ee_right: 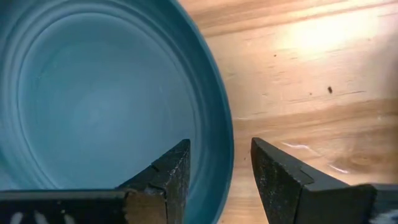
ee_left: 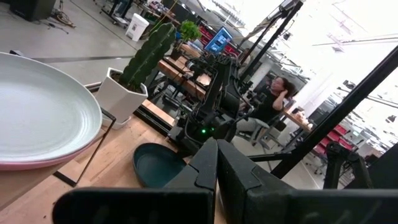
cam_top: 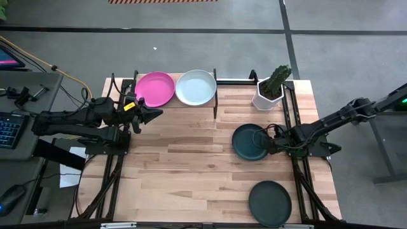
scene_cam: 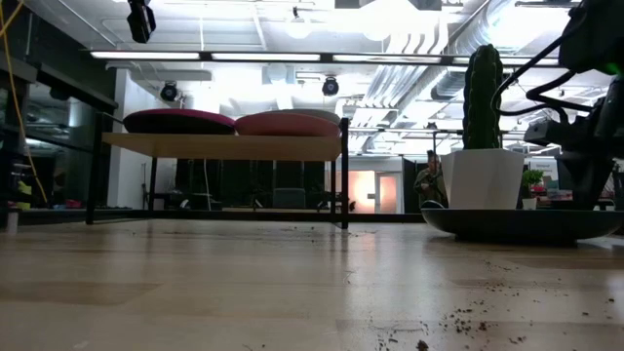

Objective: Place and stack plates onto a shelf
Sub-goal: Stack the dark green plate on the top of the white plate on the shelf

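The dark teal plate lies flat, rim upward, on the right half of the bench, below the white plant pot and above the black plate near the front edge in the high view; being round, it presents no long axis. The right arm extends low from the right side of the bench toward the plate's right rim. The right claw is open, with one finger inside the plate and the other outside over bare wood, so the rim sits between the jaws; contact with the rim cannot be confirmed. The shelf stands at the rear of the bench and carries the magenta plate on its left half and the pale mint-white plate on its right half, the latter resting on a pink plate. The left arm lies along the left edge, and the left claw, closed and empty, points right just in front of the shelf.
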